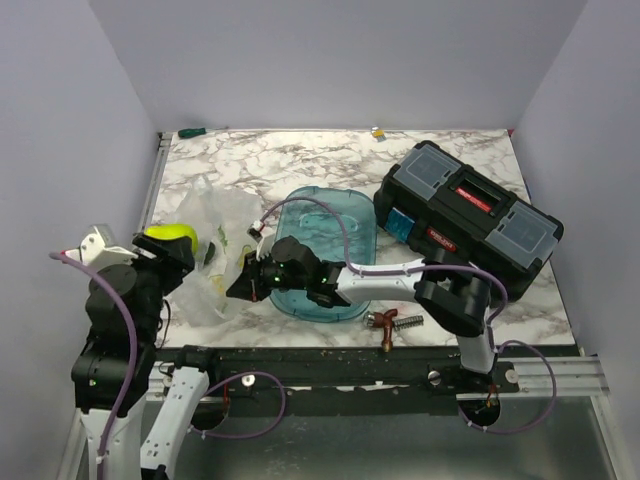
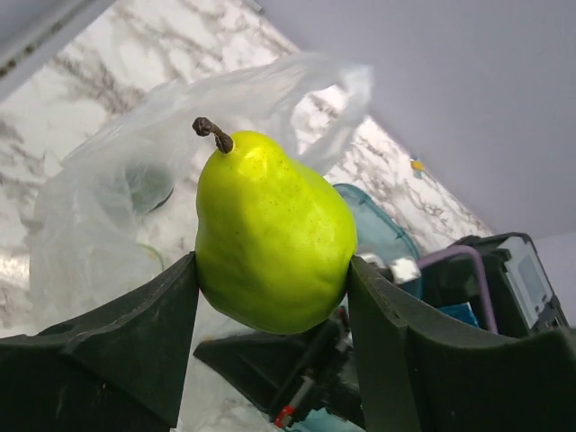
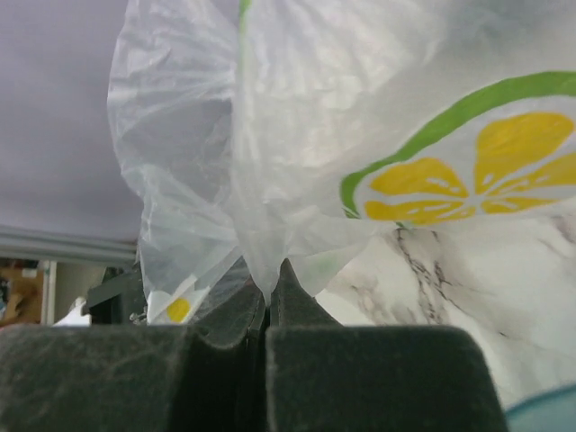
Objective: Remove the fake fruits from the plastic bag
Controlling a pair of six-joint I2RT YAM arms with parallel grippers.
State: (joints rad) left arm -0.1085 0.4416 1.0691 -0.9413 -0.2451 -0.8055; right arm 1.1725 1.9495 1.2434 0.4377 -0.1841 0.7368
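Yellow-green and glossy, the pear is the one fruit I can see clear of the plastic bag. It sits between the fingers of the left claw, which presses on the two sides of its fat lower half, so that claw is closed on the pear and holds it up off the marble. By my reckoning, the first fruit is out but has not been set down anywhere.

The bag lies beyond the pear, ahead of the left claw's tips, and it is not emptied. A dark rounded shape shows dimly through the film, most likely one of the green fruits. From the right claw's side, a yellow citrus-slice shape ringed in green shows against the plastic. That is a print, not a piece inside. How many fruits are left I cannot count through the crinkles.

The right claw is shut tight, with a pinch of the bag's film caught between its tips. The bag fans out from the pinch, away from the claw.

The pear's long axis runs crosswise to the line between the left fingers. Its brown stem points away from the claw's palm, out past the fingertips, tilted slightly toward the left finger.
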